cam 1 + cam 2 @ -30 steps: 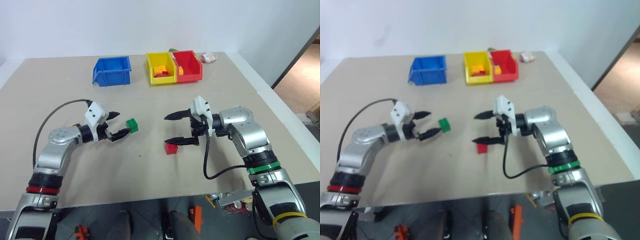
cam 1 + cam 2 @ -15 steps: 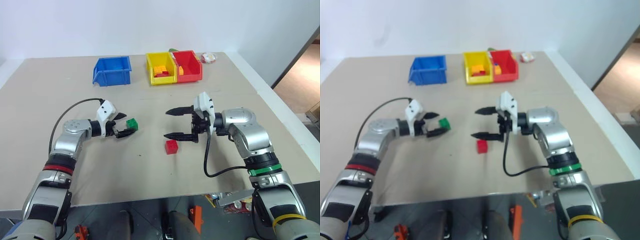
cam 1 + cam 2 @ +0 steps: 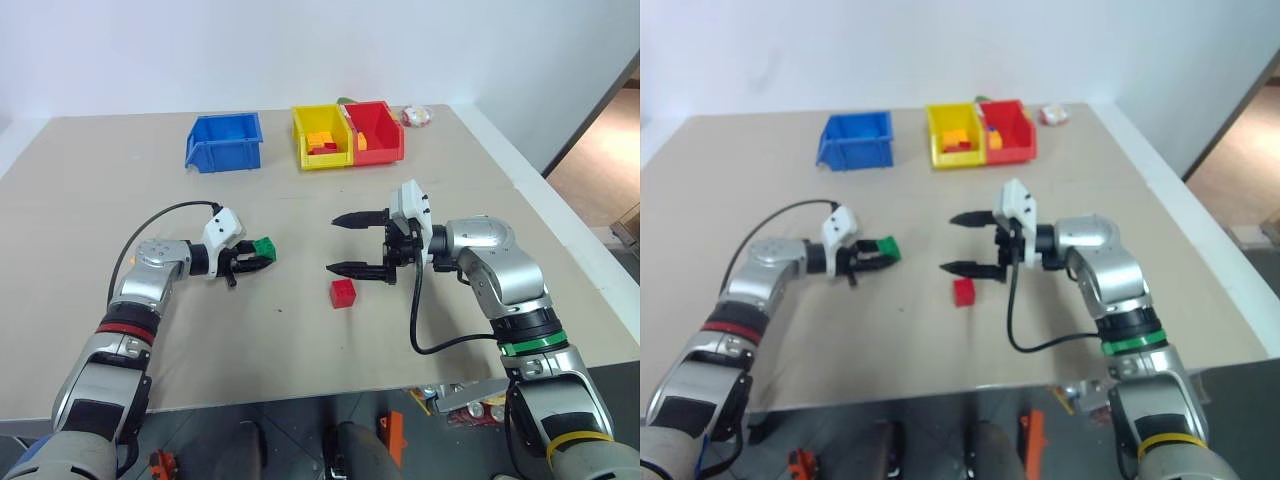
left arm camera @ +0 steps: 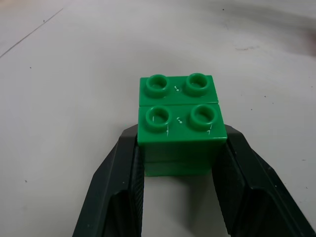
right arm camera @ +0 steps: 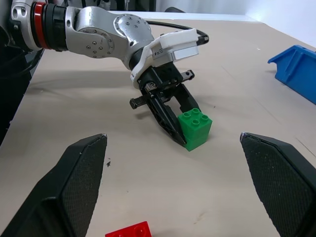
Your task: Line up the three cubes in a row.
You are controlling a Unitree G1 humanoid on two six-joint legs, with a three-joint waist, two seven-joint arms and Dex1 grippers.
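Now we have our left gripper (image 3: 252,264) closed on the small green studded plastic cube (image 3: 265,247), where a second ago its fingers stood spread just short of it. The cube sits on the beige table (image 3: 90,180), so we judge it ready to carry toward the small red studded plastic cube (image 3: 344,292), which lies below our open, empty right gripper (image 3: 345,243). We read no brand or writing anywhere.

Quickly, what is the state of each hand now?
Left hand: closed on the green cube.
Right hand: open, holding nothing.
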